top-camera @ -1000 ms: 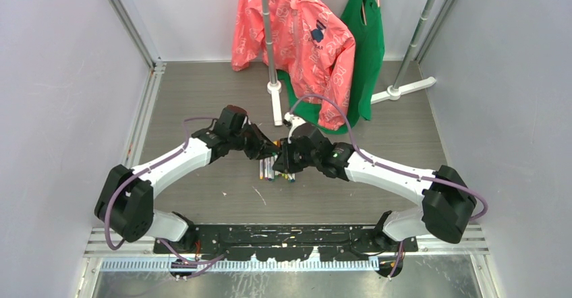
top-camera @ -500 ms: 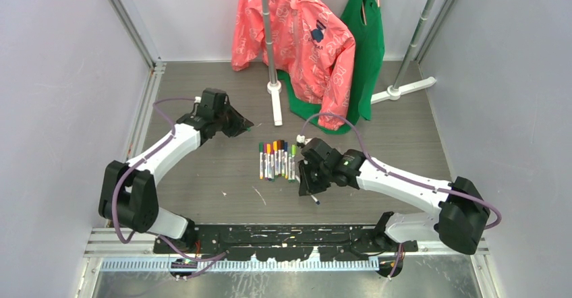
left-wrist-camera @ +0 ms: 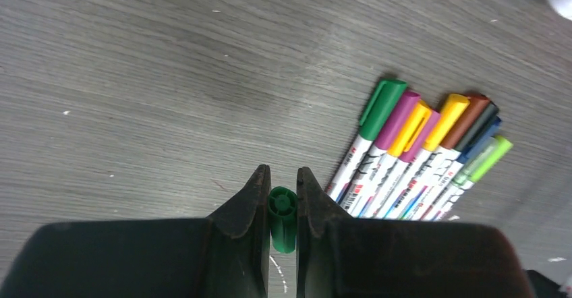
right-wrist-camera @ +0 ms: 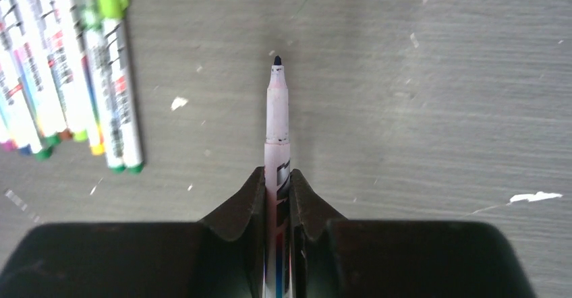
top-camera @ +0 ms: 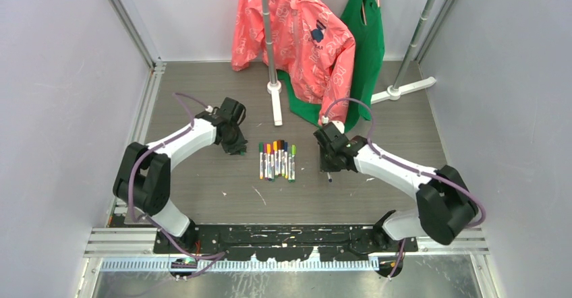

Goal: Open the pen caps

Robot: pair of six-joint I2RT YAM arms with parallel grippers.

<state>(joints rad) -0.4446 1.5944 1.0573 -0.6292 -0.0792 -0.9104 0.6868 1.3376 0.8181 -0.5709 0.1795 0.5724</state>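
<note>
A row of several capped pens (top-camera: 276, 162) with whitish barrels and coloured caps lies side by side at the table's middle. My left gripper (top-camera: 235, 146) is just left of the row, low over the table. In the left wrist view this gripper (left-wrist-camera: 283, 174) is shut on a short green pen cap (left-wrist-camera: 282, 212), with the pens (left-wrist-camera: 418, 156) to its right. My right gripper (top-camera: 328, 165) is right of the row. It (right-wrist-camera: 277, 174) is shut on an uncapped pen (right-wrist-camera: 277, 116) whose dark tip points away from the fingers, and the pens (right-wrist-camera: 74, 75) lie to its left.
A white rack pole and its foot (top-camera: 275, 102) stand just behind the row of pens. A pink jacket (top-camera: 297, 42) and a green garment (top-camera: 367, 42) hang at the back. A second rack foot (top-camera: 398, 92) is at the back right. Grey walls close both sides.
A second ago both grippers met over the pens. They have pulled apart: the left went left with the green cap, the right went right with the bare pen, and both sit lower.
</note>
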